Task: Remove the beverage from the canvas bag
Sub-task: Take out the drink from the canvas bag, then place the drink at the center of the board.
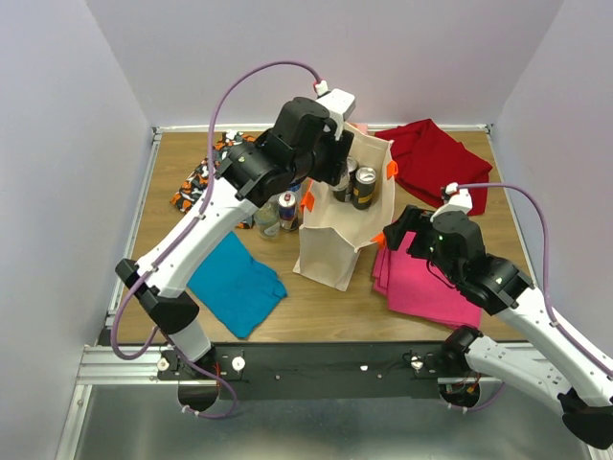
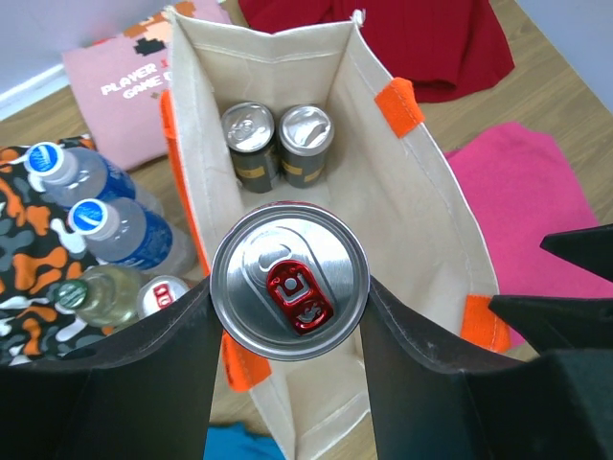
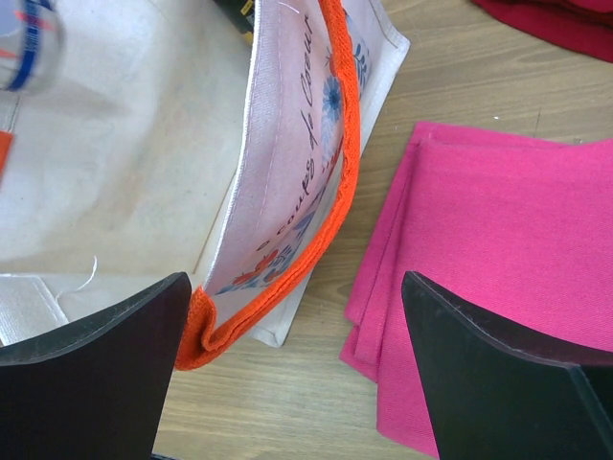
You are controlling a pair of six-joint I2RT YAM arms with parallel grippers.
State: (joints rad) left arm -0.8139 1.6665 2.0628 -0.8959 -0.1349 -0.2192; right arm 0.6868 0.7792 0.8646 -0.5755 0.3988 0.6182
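Note:
The beige canvas bag [image 1: 330, 249] stands upright mid-table with its mouth open. My left gripper [image 2: 289, 289] is shut on a silver beverage can with a red tab [image 2: 278, 251] and holds it upright over the left side of the bag's mouth [image 2: 421, 192]. Two more cans [image 2: 278, 144] stand inside at the far end and also show in the top view [image 1: 362, 187]. My right gripper [image 3: 297, 355] is open beside the bag's right side. The orange handle [image 3: 330, 211] hangs between its fingers and touches the left finger [image 3: 105, 364]. In the top view this gripper [image 1: 390, 235] sits at the bag's right edge.
Several bottles and a can [image 1: 276, 213] stand on the table left of the bag, and show in the left wrist view [image 2: 105, 225]. A pink cloth [image 1: 426, 283] lies under the right gripper. A red cloth [image 1: 441, 158] lies back right, a teal cloth [image 1: 235, 283] front left, a camouflage cloth [image 1: 203, 174] back left.

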